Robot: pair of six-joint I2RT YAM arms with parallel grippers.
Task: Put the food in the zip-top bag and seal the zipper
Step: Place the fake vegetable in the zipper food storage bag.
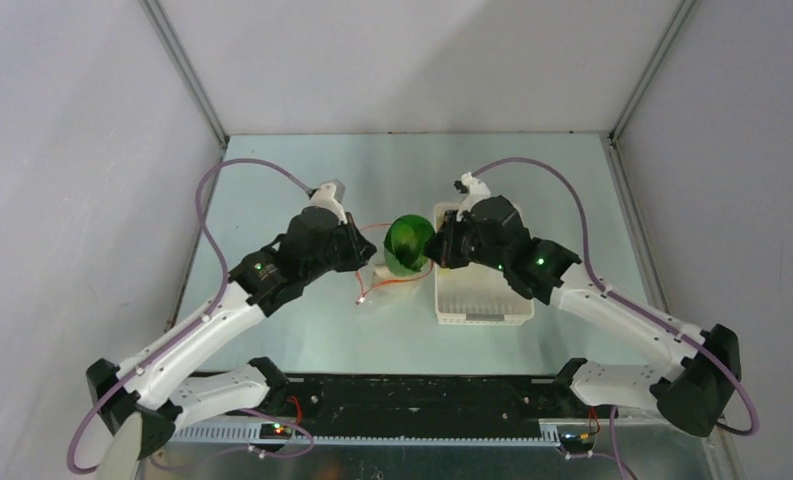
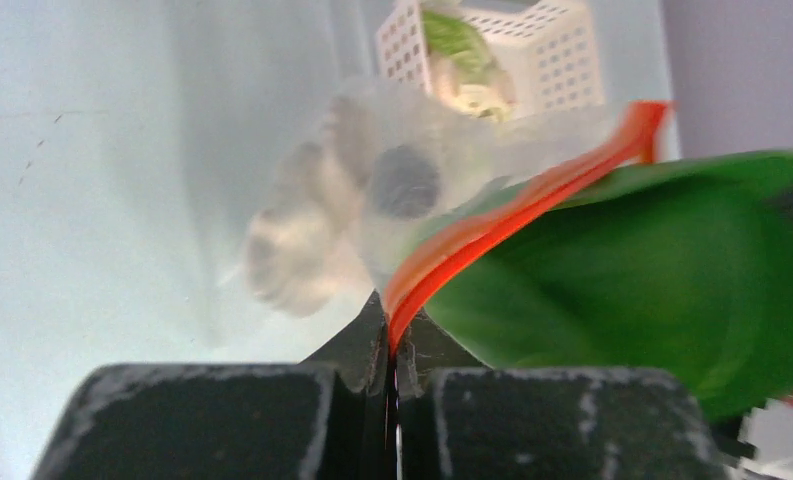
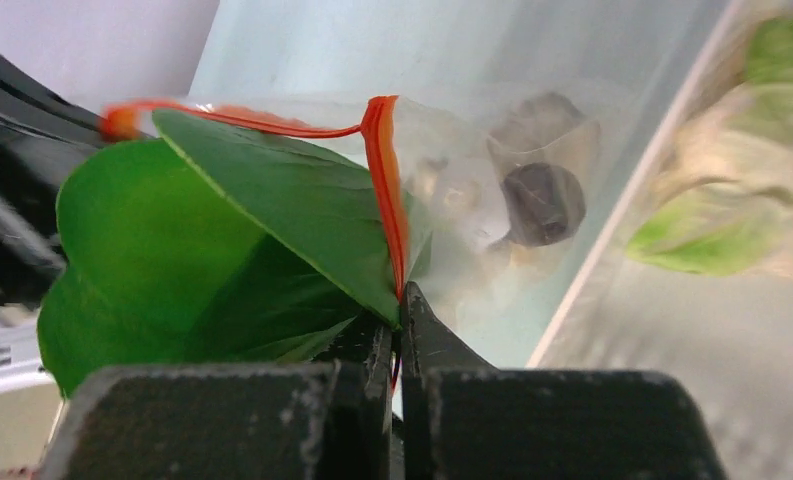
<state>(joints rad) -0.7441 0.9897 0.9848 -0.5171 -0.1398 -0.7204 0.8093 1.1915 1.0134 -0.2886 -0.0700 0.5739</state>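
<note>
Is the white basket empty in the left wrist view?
No, a leafy green food lies inside the basket.

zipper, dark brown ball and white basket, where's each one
zipper (image 3: 387, 190): right wrist view, on the upright stretch of the red-orange strip.
dark brown ball (image 3: 542, 203): right wrist view, middle of the ball.
white basket (image 1: 482, 318): top external view, on its near wall.

left arm (image 1: 207, 322) and right arm (image 1: 622, 308) reaching forward, both angled inward toward the zipper (image 2: 512, 212), left gripper (image 2: 390, 335) pinched tight on the zipper from its left, right gripper (image 3: 397, 318) clamped on it from its right
</note>
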